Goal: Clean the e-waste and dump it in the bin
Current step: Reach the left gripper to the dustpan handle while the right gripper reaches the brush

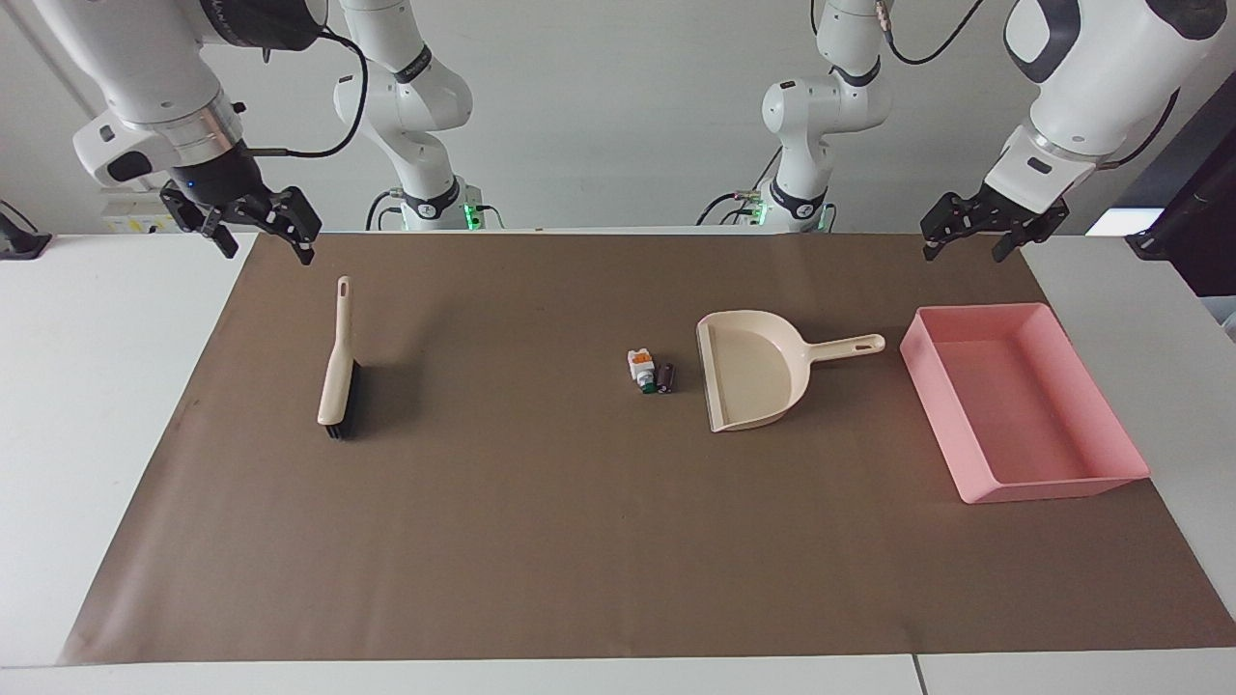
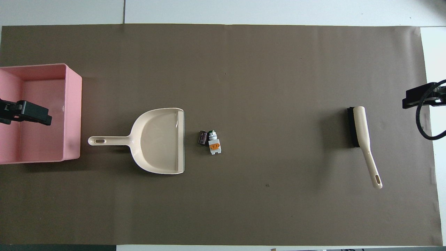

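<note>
At counter (image 1: 618, 579) centre, e-waste (image 1: 652, 372) sits at the dustpan's (image 1: 753, 372) three o'clock; left end effector (image 1: 995, 232) and right end effector (image 1: 256, 222), fingers seemingly apart, should fetch brush (image 1: 338, 372) first.

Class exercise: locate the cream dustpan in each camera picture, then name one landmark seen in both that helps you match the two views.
Facing view: the dustpan lies right of centre, its handle pointing at the pink bin.
Overhead view: the dustpan lies left of centre, its handle again toward the bin.
Shared landmark: the e-waste lies just off the dustpan's open mouth in both views.
</note>
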Controlling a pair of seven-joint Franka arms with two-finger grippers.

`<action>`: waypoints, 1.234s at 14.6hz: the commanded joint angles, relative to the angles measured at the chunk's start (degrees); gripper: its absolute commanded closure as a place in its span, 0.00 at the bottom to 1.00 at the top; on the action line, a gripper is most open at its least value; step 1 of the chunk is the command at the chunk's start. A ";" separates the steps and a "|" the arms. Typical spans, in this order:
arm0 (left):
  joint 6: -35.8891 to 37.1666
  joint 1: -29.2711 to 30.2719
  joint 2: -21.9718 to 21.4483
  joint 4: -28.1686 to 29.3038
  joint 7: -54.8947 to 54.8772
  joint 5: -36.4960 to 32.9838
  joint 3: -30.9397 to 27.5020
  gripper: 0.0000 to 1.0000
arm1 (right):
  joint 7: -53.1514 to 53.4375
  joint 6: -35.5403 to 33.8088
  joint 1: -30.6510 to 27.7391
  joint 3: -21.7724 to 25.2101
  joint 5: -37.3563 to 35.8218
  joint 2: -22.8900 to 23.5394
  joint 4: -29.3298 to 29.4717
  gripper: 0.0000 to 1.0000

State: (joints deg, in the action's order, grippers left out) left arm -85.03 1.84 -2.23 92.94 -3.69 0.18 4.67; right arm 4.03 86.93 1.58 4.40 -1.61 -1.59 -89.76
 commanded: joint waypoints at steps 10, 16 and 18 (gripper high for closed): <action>0.21 -0.09 -1.37 1.19 0.52 -0.01 0.26 0.01 | -1.48 -0.27 -1.05 -0.10 -0.06 -0.78 -0.94 0.01; -1.01 -0.52 -1.37 1.36 -0.61 -0.01 1.49 0.03 | -1.31 1.23 -0.27 -0.10 -0.15 -2.53 -5.06 0.01; -3.29 -0.61 -1.37 1.63 -8.56 -0.01 1.49 0.05 | -1.57 4.97 -0.18 -0.19 -0.15 -5.51 -11.80 0.01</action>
State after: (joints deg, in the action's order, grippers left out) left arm -86.04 1.66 -2.30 92.94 -6.52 0.18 6.39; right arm 3.99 87.53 1.43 4.36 -1.60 -2.62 -93.42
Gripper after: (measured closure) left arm 0.048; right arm 0.004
